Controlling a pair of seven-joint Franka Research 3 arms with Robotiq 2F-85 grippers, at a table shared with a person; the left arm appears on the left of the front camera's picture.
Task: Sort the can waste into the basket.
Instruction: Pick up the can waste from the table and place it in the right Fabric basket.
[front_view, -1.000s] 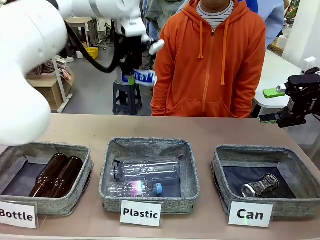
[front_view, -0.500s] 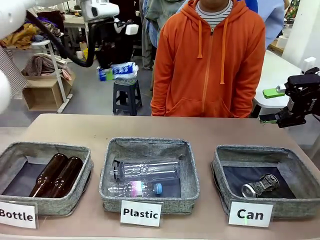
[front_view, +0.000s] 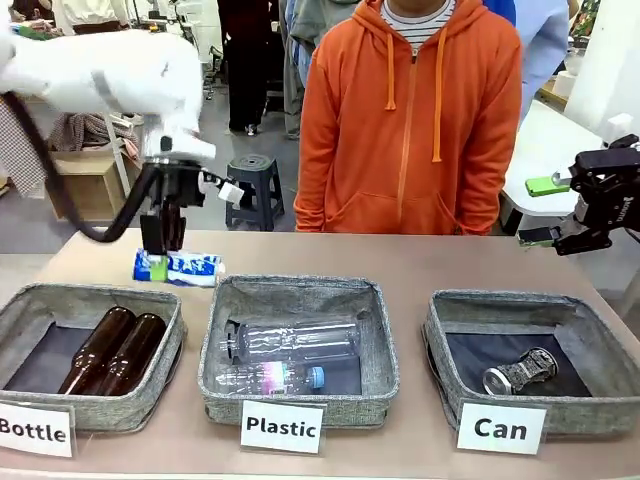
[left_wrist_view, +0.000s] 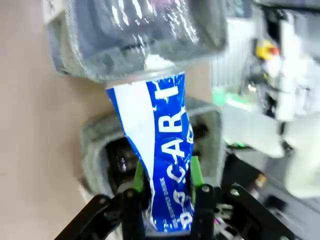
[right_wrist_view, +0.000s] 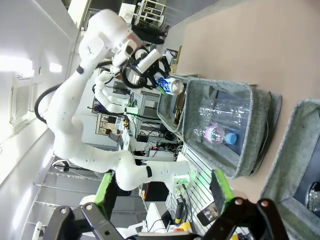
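Note:
My left gripper (front_view: 160, 245) hangs well above the table's far left, shut on a blue can (front_view: 180, 268) with white lettering that lies sideways, just behind the gap between the Bottle and Plastic baskets. The left wrist view shows the blue can (left_wrist_view: 160, 160) dented and pinched between the green pads (left_wrist_view: 196, 172). It does not touch the table. A dented silver can (front_view: 520, 372) lies inside the grey Can basket (front_view: 440, 335) at the front right. My right gripper (front_view: 543, 211) is open and holds nothing, high beyond that basket's far right corner.
The Bottle basket (front_view: 170, 345) holds two brown glass bottles (front_view: 110, 350). In the Plastic basket (front_view: 385, 350) lie two clear plastic bottles (front_view: 290, 342). A person in an orange hoodie (front_view: 410, 120) stands at the far edge. Bare tabletop runs behind the baskets.
My left arm has swung from high at the centre to the left and down, carrying the blue can to well above the table. The right arm has not moved.

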